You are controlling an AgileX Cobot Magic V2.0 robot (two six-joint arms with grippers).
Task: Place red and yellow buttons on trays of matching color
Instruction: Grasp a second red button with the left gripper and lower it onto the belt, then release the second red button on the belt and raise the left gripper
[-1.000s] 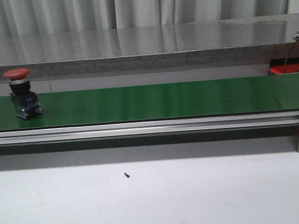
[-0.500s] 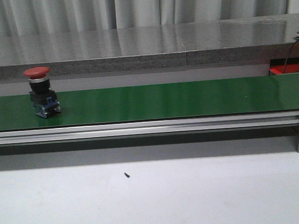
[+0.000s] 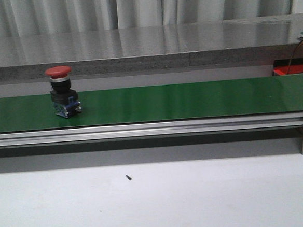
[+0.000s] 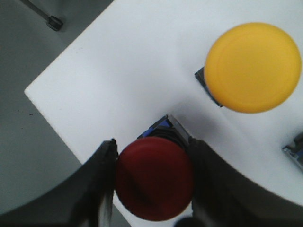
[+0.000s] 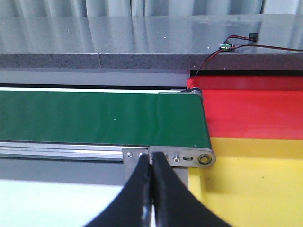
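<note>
My left gripper (image 4: 152, 182) is clamped on 1 red button (image 4: 154, 178), cap squeezed between the fingers above a white surface, with a yellow button (image 4: 253, 67) standing near it. My right gripper (image 5: 152, 189) is pinched shut and empty, waiting at the belt (image 5: 99, 117) end beside the red tray (image 5: 255, 113) and yellow tray (image 5: 255, 189). A 2nd red button (image 3: 61, 91) stands upright on the belt's left part (well apart from my right fingers), so I judge the right arm must meet it.

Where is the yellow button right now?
In the left wrist view, the yellow button sits on the white surface, beside the red button between the left hand's fingers.
</note>
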